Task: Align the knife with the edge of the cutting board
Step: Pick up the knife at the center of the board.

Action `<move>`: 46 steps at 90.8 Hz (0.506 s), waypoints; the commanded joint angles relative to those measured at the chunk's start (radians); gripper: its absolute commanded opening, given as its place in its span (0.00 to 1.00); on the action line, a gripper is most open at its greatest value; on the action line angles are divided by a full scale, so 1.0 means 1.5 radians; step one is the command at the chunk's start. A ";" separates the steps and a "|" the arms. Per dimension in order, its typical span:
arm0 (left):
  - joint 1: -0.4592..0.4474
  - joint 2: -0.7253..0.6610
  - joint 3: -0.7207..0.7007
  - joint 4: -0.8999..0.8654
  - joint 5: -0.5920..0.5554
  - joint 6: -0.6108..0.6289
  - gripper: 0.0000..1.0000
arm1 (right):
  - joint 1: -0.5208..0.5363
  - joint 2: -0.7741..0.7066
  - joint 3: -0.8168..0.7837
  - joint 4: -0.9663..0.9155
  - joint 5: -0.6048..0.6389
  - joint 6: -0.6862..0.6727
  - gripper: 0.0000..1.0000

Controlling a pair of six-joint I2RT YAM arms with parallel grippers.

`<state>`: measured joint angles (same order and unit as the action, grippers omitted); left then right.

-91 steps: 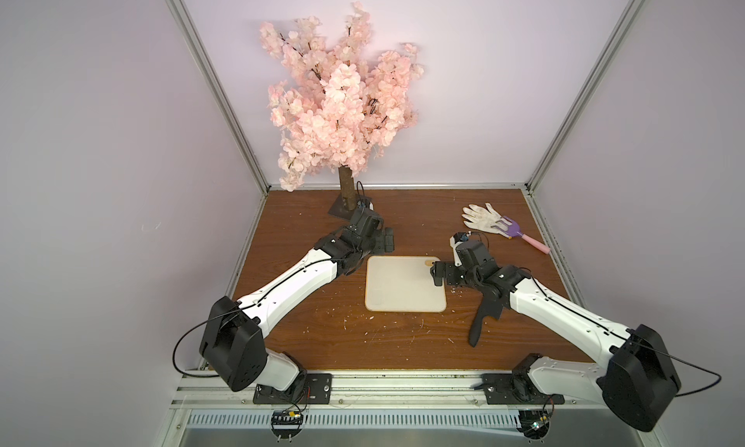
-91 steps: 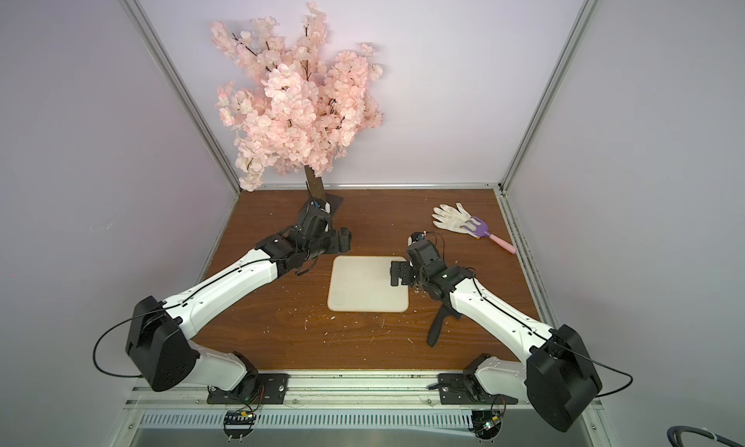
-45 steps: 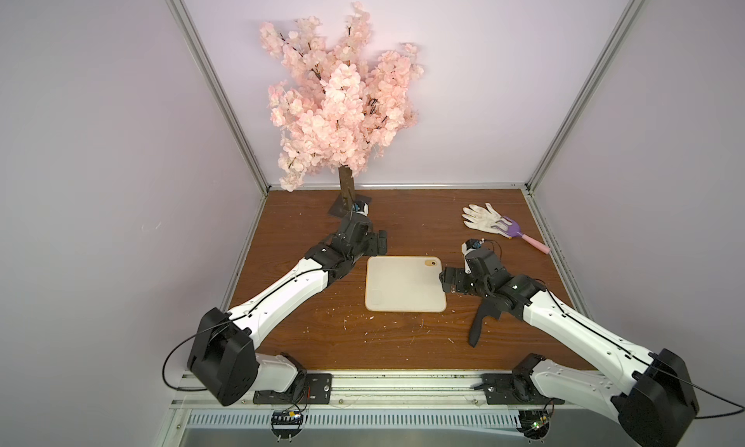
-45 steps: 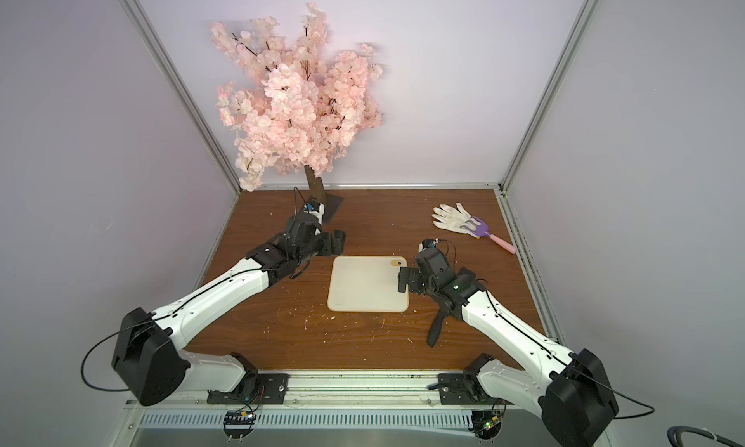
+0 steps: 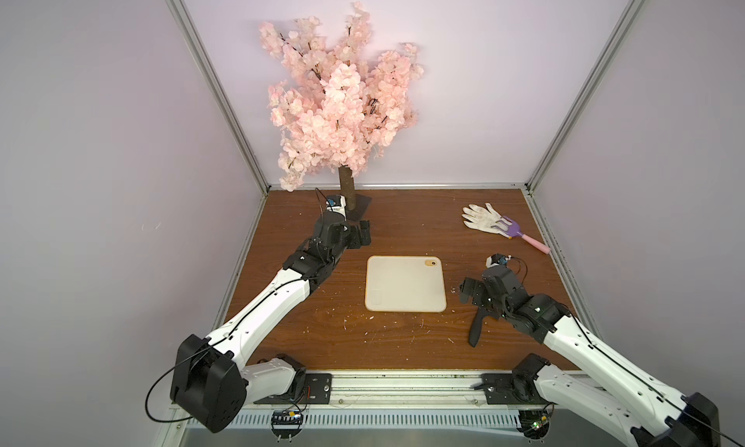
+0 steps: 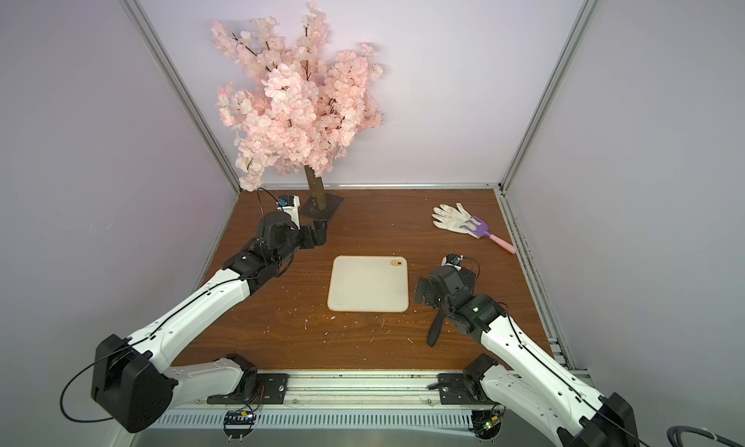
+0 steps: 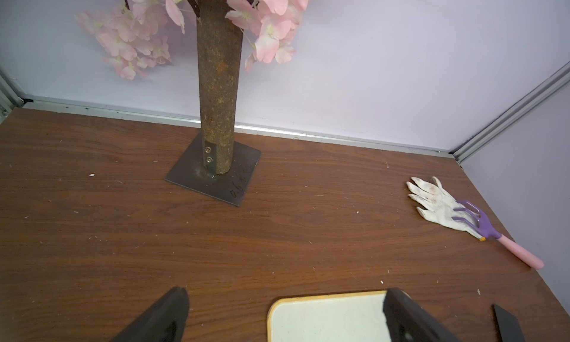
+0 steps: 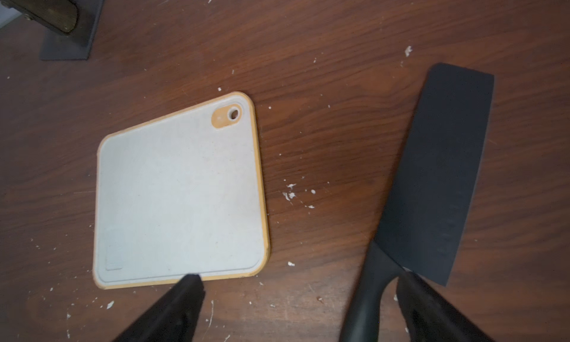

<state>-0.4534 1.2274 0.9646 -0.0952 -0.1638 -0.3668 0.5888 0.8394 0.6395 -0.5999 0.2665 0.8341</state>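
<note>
The right hand hangs released and empty above the all-black cleaver-style knife. The knife lies on the brown wooden counter beside the cream-white rounded cutting board, apart from it and slightly angled. The left hand is released too.

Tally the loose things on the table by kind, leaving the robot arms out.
Knife: 1
Cutting board: 1
Glove: 1
Toy rake: 1
Blossom tree: 1
Total: 5
</note>
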 commanded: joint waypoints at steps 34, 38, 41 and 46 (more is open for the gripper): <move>0.015 -0.020 -0.003 -0.002 0.001 -0.025 1.00 | -0.002 -0.072 -0.063 -0.074 0.027 0.121 0.99; 0.015 -0.021 -0.002 -0.005 0.001 -0.025 1.00 | -0.001 -0.072 -0.071 -0.075 0.021 0.126 0.99; 0.016 -0.023 -0.002 -0.005 0.001 -0.026 1.00 | -0.001 -0.072 -0.079 -0.075 0.017 0.131 0.99; 0.016 -0.024 -0.002 -0.006 0.002 -0.027 1.00 | -0.001 -0.076 -0.095 -0.069 0.009 0.140 0.99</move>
<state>-0.4431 1.2163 0.9642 -0.0959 -0.1608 -0.3939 0.5888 0.7368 0.5323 -0.6777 0.2783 0.9939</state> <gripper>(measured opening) 0.995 0.991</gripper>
